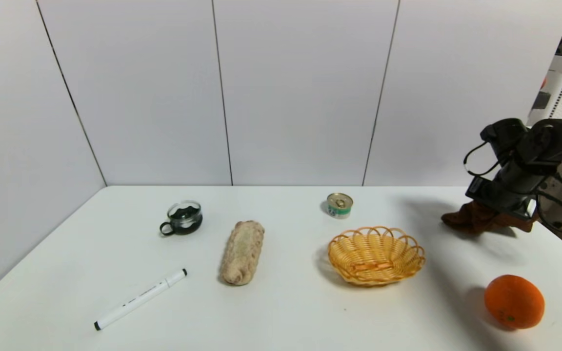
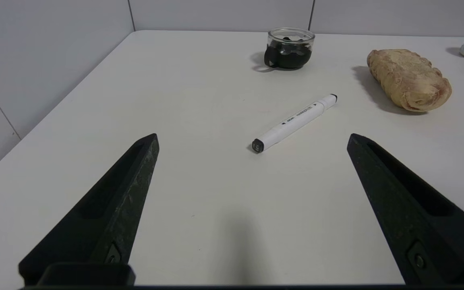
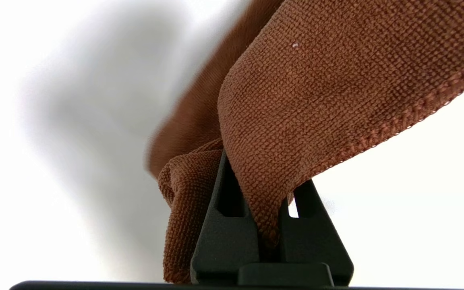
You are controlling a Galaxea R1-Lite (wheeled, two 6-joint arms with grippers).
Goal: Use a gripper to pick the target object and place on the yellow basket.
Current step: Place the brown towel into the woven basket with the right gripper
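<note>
low in the frame, a pen lies at lower left of the counter and an orange at lower right. mid-frame sit a bread loaf and the yellow basket, well apart. farther back stand a glass cup and a tin. at the right edge the right gripper has its jaws clamped on the brown towel, right of the basket. the left gripper hangs short of the pen, jaws spread wide.

Right gripper: bulky matte-black housings, black looping cables. Left gripper: two tapered black wedge jaws, scuffed, recessed slots, small screws near their bases.
</note>
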